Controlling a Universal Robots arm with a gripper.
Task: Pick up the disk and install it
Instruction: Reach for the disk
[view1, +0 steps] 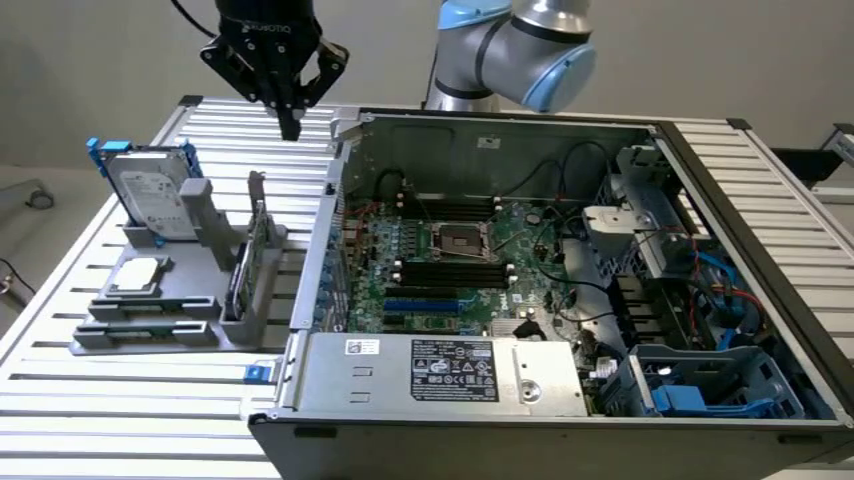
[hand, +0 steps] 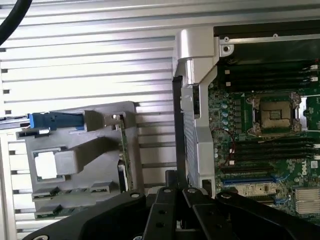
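Note:
The disk (view1: 150, 190), silver-grey with a white label and a blue carrier, stands on edge at the back of a grey holder (view1: 180, 300) on the exterior view's left. My gripper (view1: 288, 128) hangs above the table behind the holder, between the disk and the open computer case (view1: 534, 390). Its fingers are shut with nothing between them. The disk sits well below it, toward the exterior view's left. In the wrist view the disk (hand: 55, 120) appears edge-on as a blue strip at the holder (hand: 80, 155), apart from my shut gripper (hand: 176, 186).
On the holder lie a small square silver chip (view1: 139, 276) and a thin green card (view1: 244, 270) on edge. The case holds a motherboard (view1: 454, 260), cables and blue drive bays (view1: 694, 395) at its near right. A slatted metal table (view1: 120, 410) carries everything.

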